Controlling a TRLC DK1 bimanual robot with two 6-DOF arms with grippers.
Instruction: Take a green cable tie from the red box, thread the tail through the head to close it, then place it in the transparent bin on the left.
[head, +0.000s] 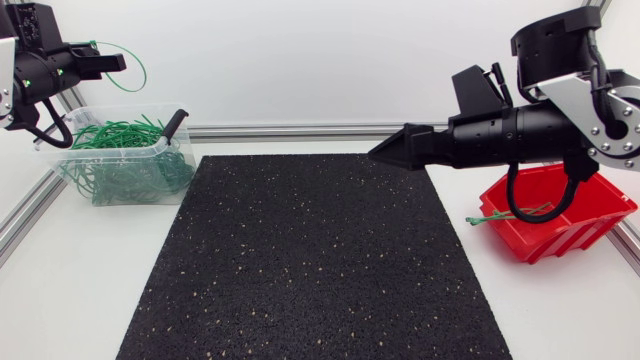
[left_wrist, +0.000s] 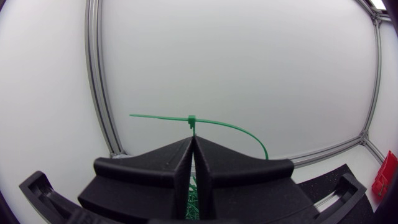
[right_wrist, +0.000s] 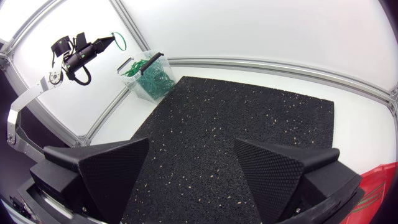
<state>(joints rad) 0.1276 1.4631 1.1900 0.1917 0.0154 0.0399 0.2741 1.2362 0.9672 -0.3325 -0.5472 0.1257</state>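
A black speckled mat (head: 310, 260) covers the white worktop (head: 560, 310); the left tool (left_wrist: 193, 140) clamps a looped green cable tie (left_wrist: 191, 118), the right tool (right_wrist: 191, 142) spread wide.

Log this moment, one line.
left gripper: shut on looped green cable tie, over transparent bin | right gripper: open, over black speckled mat
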